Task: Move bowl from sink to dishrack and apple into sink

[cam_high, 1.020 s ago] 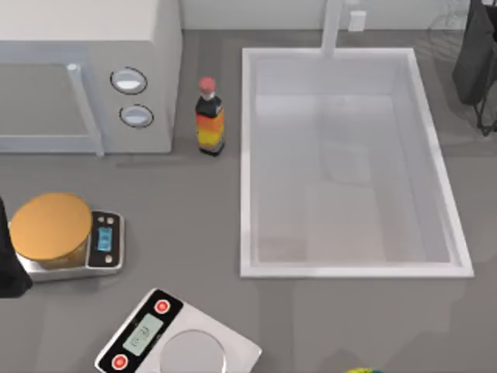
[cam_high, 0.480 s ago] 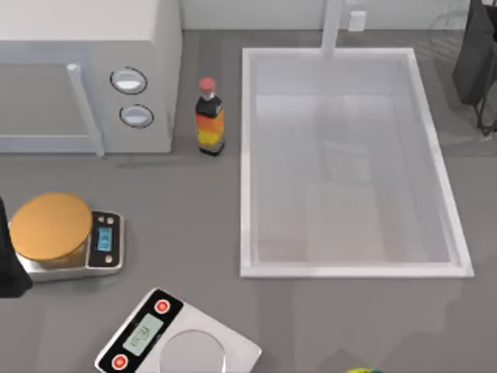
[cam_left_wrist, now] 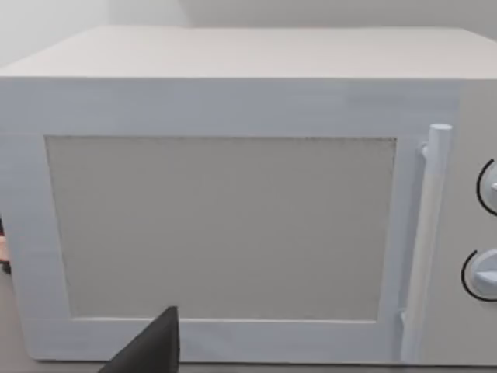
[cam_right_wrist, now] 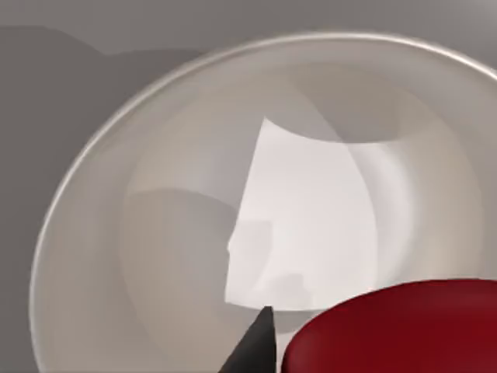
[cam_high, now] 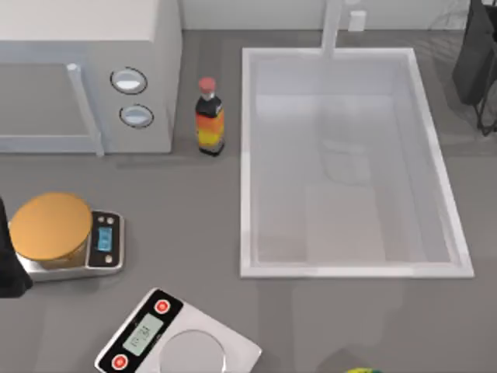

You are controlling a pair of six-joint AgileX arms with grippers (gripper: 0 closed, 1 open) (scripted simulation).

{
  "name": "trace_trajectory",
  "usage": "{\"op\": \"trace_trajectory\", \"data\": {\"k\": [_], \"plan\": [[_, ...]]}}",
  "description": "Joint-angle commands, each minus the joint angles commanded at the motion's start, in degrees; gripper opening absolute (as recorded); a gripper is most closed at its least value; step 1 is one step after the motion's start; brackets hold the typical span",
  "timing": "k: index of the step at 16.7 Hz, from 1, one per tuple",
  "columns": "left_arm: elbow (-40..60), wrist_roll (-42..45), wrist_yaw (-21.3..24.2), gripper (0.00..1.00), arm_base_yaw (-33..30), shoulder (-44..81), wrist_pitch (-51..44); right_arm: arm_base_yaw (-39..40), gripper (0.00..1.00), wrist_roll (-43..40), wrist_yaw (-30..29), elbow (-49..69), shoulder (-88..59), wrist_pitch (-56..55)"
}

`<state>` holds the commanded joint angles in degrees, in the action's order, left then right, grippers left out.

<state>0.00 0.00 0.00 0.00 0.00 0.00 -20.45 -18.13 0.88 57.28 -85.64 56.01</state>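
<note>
The apple looks smooth, firm and light; take it across the middle. The jaws of the right arm: I cannot tell.

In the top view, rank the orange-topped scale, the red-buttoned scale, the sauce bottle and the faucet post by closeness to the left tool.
1. Silver scale with flat orange disc, beside the left tool.
2. White scale with red buttons, bottom edge.
3. Red-capped dark sauce bottle, beside microwave.
4. White faucet post, behind sink.
</note>
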Motion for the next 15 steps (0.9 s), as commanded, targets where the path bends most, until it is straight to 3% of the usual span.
{"op": "trace_trajectory", "data": {"k": [9, 15], "plan": [[0.0, 0.0, 0.0, 1.0, 0.0, 0.0, 0.0, 0.08, 0.0, 0.05, 0.07, 3.21, 1.64, 5.24], [0.0, 0.0, 0.0, 1.0, 0.0, 0.0, 0.0, 7.81, 0.0, 1.81, -5.74, 2.42, -0.68, -7.44]]}}
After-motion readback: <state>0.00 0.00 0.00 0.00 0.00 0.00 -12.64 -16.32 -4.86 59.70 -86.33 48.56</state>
